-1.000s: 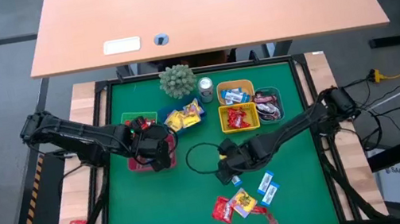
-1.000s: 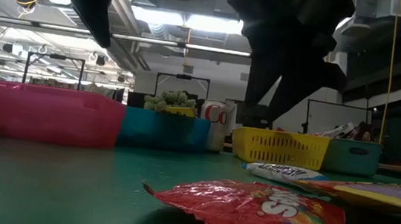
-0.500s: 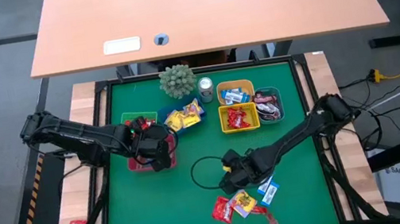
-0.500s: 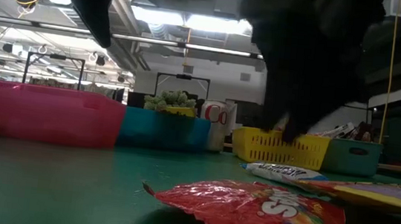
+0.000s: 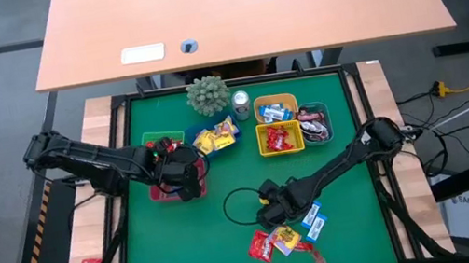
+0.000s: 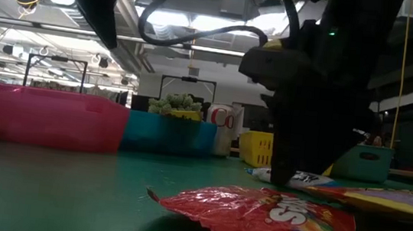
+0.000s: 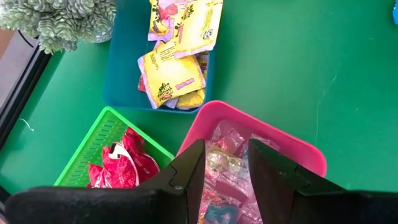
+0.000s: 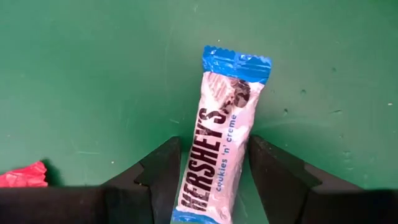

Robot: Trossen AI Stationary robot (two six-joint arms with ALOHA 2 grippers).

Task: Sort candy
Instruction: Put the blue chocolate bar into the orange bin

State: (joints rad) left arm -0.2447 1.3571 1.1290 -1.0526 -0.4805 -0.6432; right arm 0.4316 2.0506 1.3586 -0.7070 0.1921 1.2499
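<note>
Right gripper, spread, straddles a blue-and-white Hershey's bar on the green desk; the bar's long axis runs forward between the fingers, ready for pinching. Left gripper, also spread, hovers over the pink bin of sweets, beside the teal bin holding yellow packets and the green bin holding red ones.

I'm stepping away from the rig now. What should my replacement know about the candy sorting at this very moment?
Right gripper: open, fingers either side of a blue-and-white candy bar lying on the green mat, not yet gripped.
Left gripper: open, empty, above the pink bin.
Done: yellow packets in the blue bin, red ones in the green bin, more in the bins on the right.
Left: this bar, two more and the loose pile on the mat.
</note>
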